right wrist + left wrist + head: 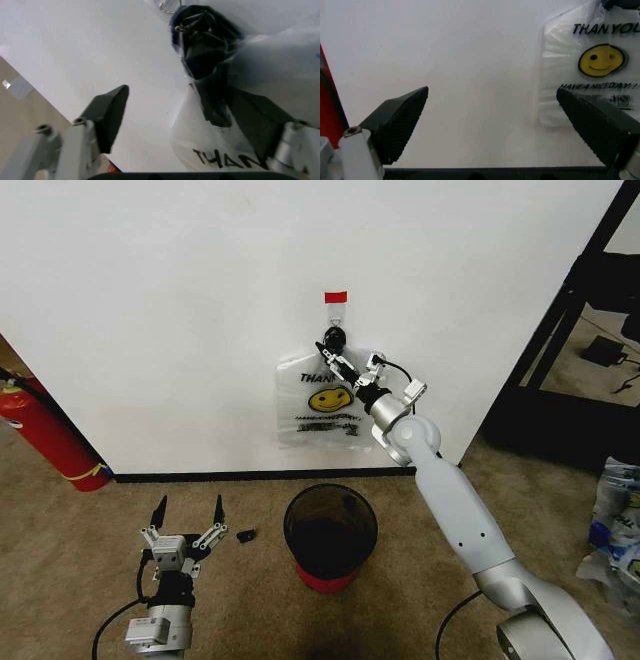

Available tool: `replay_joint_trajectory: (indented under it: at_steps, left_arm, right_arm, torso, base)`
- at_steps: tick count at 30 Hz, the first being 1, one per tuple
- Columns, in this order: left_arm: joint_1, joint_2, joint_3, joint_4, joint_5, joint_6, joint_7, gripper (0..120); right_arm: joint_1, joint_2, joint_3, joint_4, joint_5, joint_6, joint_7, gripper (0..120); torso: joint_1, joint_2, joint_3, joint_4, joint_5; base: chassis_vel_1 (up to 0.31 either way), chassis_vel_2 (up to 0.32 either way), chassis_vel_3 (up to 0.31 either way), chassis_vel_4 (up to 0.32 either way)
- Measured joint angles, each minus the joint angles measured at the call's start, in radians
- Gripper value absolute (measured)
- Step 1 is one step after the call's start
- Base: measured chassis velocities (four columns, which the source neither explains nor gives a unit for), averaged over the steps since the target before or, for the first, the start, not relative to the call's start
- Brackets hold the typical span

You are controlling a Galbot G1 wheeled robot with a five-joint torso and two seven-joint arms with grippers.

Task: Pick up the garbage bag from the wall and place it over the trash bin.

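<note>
Bag: the thin see-through white plastic garbage bag with a yellow smiley face and black "THANK YOU" hangs flat on the plain white wall, from a dark hook under a small red tape piece.
Right claw: the right gripper is up at the top of the bag, just under the hook. Its fingers are spread, with the bag's bunched dark handles between them.
Left claw: the left gripper waits high over the carpet, spread wide, pointing at the wall.
Bin: the small round dark trash bin with a red base stands on the floor below the right claw, just right of the left claw.
Other: a red fire extinguisher leans far left of both claws.
</note>
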Motion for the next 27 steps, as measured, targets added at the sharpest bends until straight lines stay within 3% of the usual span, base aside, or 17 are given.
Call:
replay_joint_trajectory:
  at_steps: [16,20,27]
  left_arm:
    - [-0.009,-0.003,0.010,0.006,0.003,-0.004,-0.004,100]
    - [-0.012,-0.004,0.012,0.007,0.002,-0.004,-0.006,100]
    - [-0.018,0.001,0.011,0.009,0.000,-0.005,-0.009,100]
  right_arm:
    - [-0.054,-0.019,0.012,0.047,-0.008,-0.004,0.024,8]
    - [-0.061,-0.017,0.024,0.051,-0.009,-0.004,0.027,0]
    - [-0.062,-0.023,0.035,0.055,0.000,-0.004,0.028,0]
  torso:
    - [0.000,0.000,0.000,0.0001,0.0001]
    - [0.000,0.000,0.000,0.0001,0.0000]
    - [0.000,0.000,0.000,0.0000,0.0000]
  base:
    - [0.000,0.000,0.000,0.000]
    - [0.000,0.000,0.000,0.000]
    - [0.000,0.000,0.000,0.000]
